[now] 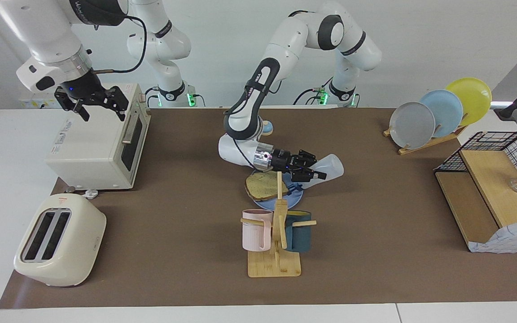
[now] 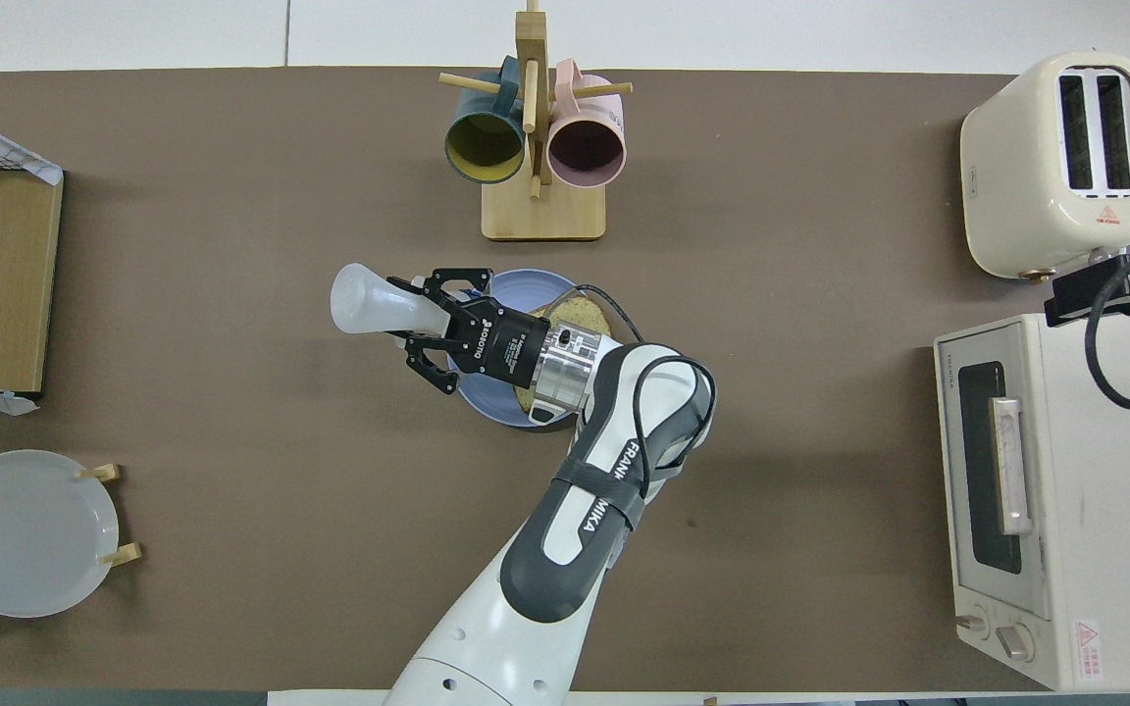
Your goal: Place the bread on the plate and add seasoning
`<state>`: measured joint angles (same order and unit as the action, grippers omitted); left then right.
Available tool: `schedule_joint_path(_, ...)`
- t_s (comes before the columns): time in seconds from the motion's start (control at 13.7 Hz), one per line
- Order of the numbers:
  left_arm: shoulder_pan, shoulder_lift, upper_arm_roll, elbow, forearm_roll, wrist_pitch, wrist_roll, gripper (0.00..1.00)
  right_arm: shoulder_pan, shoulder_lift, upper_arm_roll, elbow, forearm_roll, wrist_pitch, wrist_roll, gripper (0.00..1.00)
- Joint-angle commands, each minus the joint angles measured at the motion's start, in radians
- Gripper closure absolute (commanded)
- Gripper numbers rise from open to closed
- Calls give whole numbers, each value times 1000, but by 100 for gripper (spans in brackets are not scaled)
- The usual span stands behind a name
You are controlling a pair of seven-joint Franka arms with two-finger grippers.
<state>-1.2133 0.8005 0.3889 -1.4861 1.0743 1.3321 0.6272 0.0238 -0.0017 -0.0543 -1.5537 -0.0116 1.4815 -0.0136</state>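
Facing view: left claw (image 1: 305, 172) hangs over the plate (image 1: 295, 197), clamped on the bottle (image 1: 328, 168), which lies tipped on its side in the air, base sticking out toward the left arm's end of the counter (image 1: 375, 251). Cap is lost among the fingers, can't make it out. Bread (image 1: 263, 186) lies on the plate; the mug rack (image 1: 278, 233) post cuts across both, hiding part of the plate's rim. Right claw (image 1: 101, 104) waits over the oven (image 1: 99, 143), jaws spread wide, holding nothing. Small bell (image 1: 266, 128) is half hidden by the left arm's wrist. Plate rack (image 1: 438, 114) & wire shelf (image 1: 492, 188) sit at the left arm's end, shelf cut by frame edge. Toaster (image 1: 59, 240) sits at the right arm's end. Open brown counter between plate & shelf.

Overhead view: left claw (image 2: 428, 328) & forearm cover most of the bread (image 2: 580, 314) and much of the plate (image 2: 516, 286). Bottle (image 2: 369, 302) base clears the plate rim, over bare counter (image 2: 231, 245). Only a cut-off bit of the right arm shows at the edge by the toaster (image 2: 1055, 162); its jaws not seen here. Mug openings on the rack (image 2: 536, 147) show here only. Oven (image 2: 1046, 500) door handle plain. Bell not visible, under the arm.
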Motion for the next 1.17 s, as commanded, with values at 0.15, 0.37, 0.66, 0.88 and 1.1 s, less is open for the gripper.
schedule_joint_path(0.15, -63, -12, 8, -5, -22, -40, 3, 100, -8, -7, 4, -17, -1, 16, -25, 0)
schedule_joint_path(0.37, -3, -11, 10, -5, -4, -11, 0, 100, -10, -7, 4, -17, -2, 16, -25, 0)
schedule_joint_path(0.66, 47, -39, 8, 0, -43, 13, -47, 100, -8, -7, 4, -17, -2, 16, -25, 0)
schedule_joint_path(0.88, 104, -208, 8, -32, -114, 73, -75, 100, -5, -7, 4, -16, -2, 22, -23, 0)
schedule_joint_path(1.1, 156, -285, 8, -25, -198, 93, -83, 100, -4, -7, 4, -14, -2, 19, -23, 0)
